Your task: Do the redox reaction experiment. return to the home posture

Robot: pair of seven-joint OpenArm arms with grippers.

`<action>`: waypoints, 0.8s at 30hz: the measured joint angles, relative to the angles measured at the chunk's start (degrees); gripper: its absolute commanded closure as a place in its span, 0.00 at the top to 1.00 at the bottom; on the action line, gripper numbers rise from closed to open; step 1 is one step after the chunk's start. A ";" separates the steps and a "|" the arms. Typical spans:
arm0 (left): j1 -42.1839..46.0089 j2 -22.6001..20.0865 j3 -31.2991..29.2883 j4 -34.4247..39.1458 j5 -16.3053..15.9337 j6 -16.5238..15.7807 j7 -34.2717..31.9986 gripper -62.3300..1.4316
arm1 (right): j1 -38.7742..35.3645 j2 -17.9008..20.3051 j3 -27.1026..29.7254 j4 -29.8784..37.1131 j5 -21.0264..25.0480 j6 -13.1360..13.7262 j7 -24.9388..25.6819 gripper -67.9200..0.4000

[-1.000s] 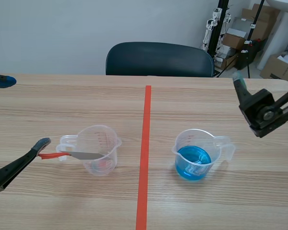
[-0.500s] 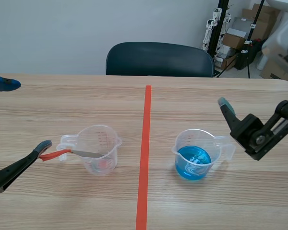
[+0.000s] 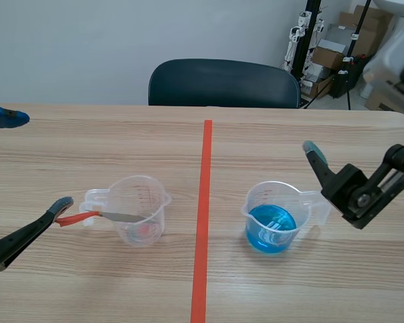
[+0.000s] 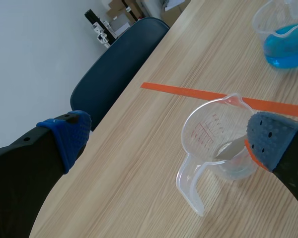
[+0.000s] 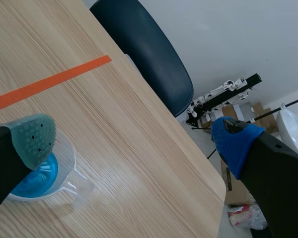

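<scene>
Left gripper [image 4: 166, 138]: fingers wide apart, holding nothing; low at the table's left side, one blue pad [image 3: 59, 203] just beside the spatula's handle end; contact cannot be told
Right gripper [image 5: 134, 140]: fingers spread apart and empty; it hangs over the table's right side, just beside the blue beaker's handle; in the scene view only one finger shows, its grey-green pad [image 3: 312, 149] raised above the beaker
Clear beaker [image 3: 138, 210]: upright left of the tape line, handle turned toward the left gripper; a little clear liquid or residue at the bottom
Spatula [image 3: 101, 216]: lies across the clear beaker's rim, metal blade inside the mouth, orange-red handle jutting out over the beaker's handle
Blue beaker [image 3: 275, 219]: upright right of the tape line, about half full of bright blue liquid, handle toward the right arm
Writing: red graduation marks and figures on the clear beaker's wall, too small to read; no brand legible
Tape line [image 3: 203, 202]: orange-red, running down the wooden table [image 3: 289, 289] between the two beakers
Background: a dark chair [image 3: 222, 82] at the far edge; cardboard boxes [image 3: 337, 54] beyond, labels unreadable
</scene>
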 measured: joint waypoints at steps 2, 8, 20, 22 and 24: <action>0.00 0.00 0.00 0.04 0.00 0.00 0.02 1.00 | 0.00 0.00 0.00 0.00 0.00 0.02 0.00 1.00; 0.04 0.00 0.00 1.16 0.02 0.02 0.31 1.00 | 0.00 0.00 0.00 0.00 0.00 0.02 0.00 1.00; 2.27 -0.17 -2.80 2.62 -0.02 0.24 0.63 1.00 | 0.00 0.00 0.00 0.00 0.00 0.02 -0.90 1.00; 3.56 -0.17 -4.04 2.62 -0.13 0.22 0.66 1.00 | 0.00 0.00 0.00 0.00 0.00 0.02 -0.90 1.00; 4.48 -0.17 -4.59 2.62 -0.26 0.22 0.31 1.00 | 0.00 0.00 0.00 0.00 0.00 0.02 -0.90 1.00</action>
